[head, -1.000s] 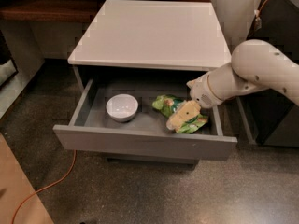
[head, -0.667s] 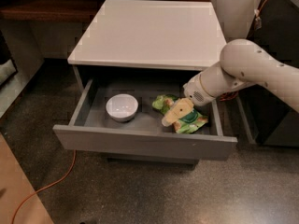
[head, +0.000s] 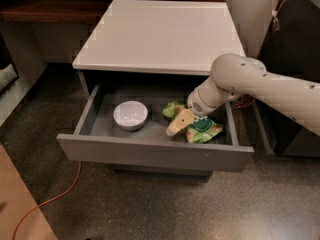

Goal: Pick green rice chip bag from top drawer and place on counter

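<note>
Your gripper (head: 175,128) sits low inside the open top drawer (head: 150,154), right at the green rice chip bag (head: 202,130) lying near the white bowl (head: 130,115); it is open, not gripping the bag.

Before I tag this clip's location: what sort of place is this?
Likely an office or lab corner: white counter, speckled floor, orange cable. The gripper is in the top drawer, at the green bag.

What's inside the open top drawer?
The top drawer holds a white bowl and, beside it, the green rice chip bag. The gripper is over the bag, covering its middle; the counter hides the drawer's back.
</note>
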Controlling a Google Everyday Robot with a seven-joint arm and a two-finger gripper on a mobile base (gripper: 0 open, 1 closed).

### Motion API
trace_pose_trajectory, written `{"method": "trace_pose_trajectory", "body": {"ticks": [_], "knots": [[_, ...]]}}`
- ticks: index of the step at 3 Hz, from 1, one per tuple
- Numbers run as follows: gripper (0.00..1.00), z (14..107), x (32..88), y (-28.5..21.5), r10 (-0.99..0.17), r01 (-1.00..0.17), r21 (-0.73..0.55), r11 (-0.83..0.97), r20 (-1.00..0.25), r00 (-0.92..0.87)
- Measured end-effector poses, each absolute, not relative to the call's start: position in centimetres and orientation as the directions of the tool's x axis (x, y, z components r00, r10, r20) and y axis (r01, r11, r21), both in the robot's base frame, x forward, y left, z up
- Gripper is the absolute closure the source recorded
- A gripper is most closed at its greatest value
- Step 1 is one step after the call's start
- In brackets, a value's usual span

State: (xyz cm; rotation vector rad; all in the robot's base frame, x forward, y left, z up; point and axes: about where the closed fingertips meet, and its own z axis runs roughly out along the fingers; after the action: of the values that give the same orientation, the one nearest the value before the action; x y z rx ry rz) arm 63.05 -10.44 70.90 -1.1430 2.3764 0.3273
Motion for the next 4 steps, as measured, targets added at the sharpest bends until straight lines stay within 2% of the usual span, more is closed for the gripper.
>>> {"method": "trace_pose_trajectory", "body": {"ticks": [3,4], "knots": [[0.0,64.8,65.6,-11.4,-0.644,-0.7,-0.008,0.714,-0.4,-0.653],[0.18,63.3,65.6,-11.7,-0.641,-0.693,0.009,0.721,-0.37,-0.672]]}}
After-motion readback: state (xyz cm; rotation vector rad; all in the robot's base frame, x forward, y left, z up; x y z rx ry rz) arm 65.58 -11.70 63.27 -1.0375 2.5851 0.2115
